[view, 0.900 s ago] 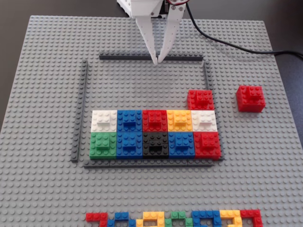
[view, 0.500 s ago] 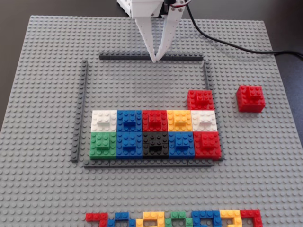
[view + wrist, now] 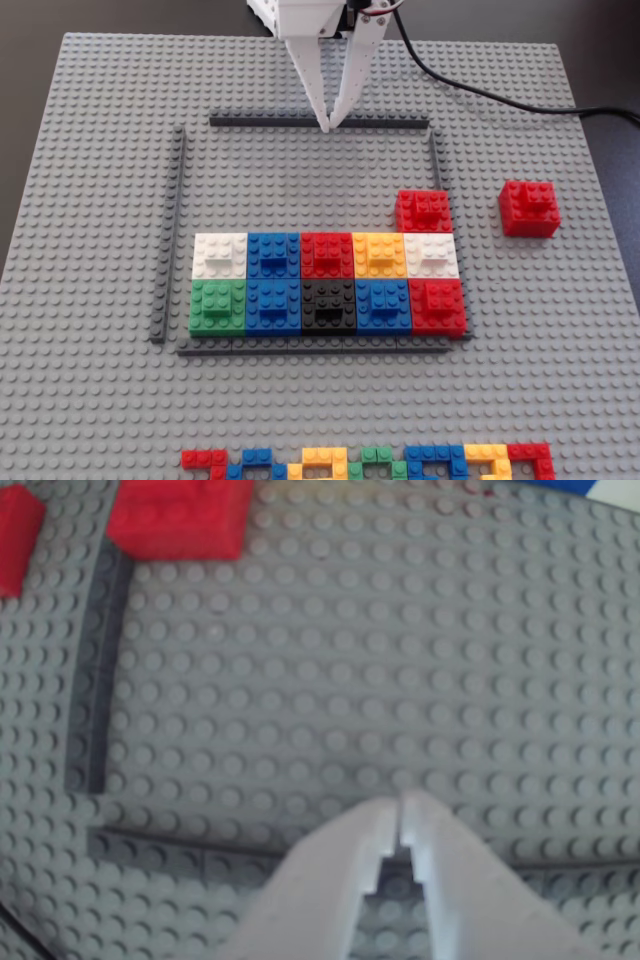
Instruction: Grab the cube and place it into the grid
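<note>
Grey studded baseplate (image 3: 90,400) covers nearly the whole fixed view, lying on a dark bench (image 3: 30,15) that shows only at the top corners and the right edge. On the baseplate sits the grid (image 3: 179,230), a square frame of thin dark-grey strips. Its lower part is filled with two rows of coloured cubes (image 3: 327,278) packed side by side, five in each row, and a further red cube (image 3: 424,210) stands above the right end of the upper row, tight against the frame's right strip.

Outside the frame, to the right of it and near the baseplate's right edge, stands the cube (image 3: 529,207), red with a smaller raised brick on top, alone and touching nothing but the studs beneath it.

Along the baseplate's bottom edge runs a strip of small flat multicoloured pieces (image 3: 370,463), partly cut off by the frame of the fixed view.

From the top edge the white arm (image 3: 310,15) reaches down, a black cable (image 3: 480,92) trailing off to the right. Its claw (image 3: 328,126) is pinched almost together, tips at the grid's top strip and holding nothing; the wrist view shows the same narrow slit between the fingers (image 3: 440,870) over that strip, well apart from the cube.
</note>
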You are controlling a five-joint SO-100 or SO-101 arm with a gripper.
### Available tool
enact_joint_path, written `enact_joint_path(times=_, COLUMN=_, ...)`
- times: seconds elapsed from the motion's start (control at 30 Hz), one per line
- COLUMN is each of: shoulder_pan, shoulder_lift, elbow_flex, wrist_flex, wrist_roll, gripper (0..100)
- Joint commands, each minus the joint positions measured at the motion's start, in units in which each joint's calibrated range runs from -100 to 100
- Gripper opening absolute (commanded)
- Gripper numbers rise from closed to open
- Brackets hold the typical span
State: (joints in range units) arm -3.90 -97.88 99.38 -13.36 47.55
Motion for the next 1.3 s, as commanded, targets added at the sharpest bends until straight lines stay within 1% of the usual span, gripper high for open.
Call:
enact_joint_path(times=0.0, shoulder_pan=0.0, shoulder_lift=-2.1, elbow_flex=0.6, wrist_flex=-0.6, wrist_roll=0.4, gripper=0)
enact_joint_path(times=0.27, shoulder_pan=-2.0, shoulder_lift=-2.0, elbow_flex=-1.8, wrist_flex=-0.4, wrist_roll=0.2, gripper=0)
enact_joint_path(times=0.6, shoulder_pan=-6.5, shoulder_lift=1.5, elbow_flex=-12.8, wrist_flex=2.5, wrist_roll=-0.7, gripper=0)
enact_joint_path(times=0.77, shoulder_pan=-8.7, shoulder_lift=8.5, elbow_flex=-19.9, wrist_flex=3.1, wrist_roll=-1.4, gripper=0)
enact_joint_path(times=0.97, shoulder_pan=-11.3, shoulder_lift=20.0, elbow_flex=-32.1, wrist_flex=4.1, wrist_roll=-2.4, gripper=0)
enact_joint_path(times=1.1, shoulder_pan=-12.5, shoulder_lift=29.8, elbow_flex=-41.1, wrist_flex=6.3, wrist_roll=-5.6, gripper=0)
enact_joint_path(times=1.27, shoulder_pan=-14.7, shoulder_lift=39.0, elbow_flex=-49.7, wrist_flex=7.8, wrist_roll=-7.6, gripper=0)
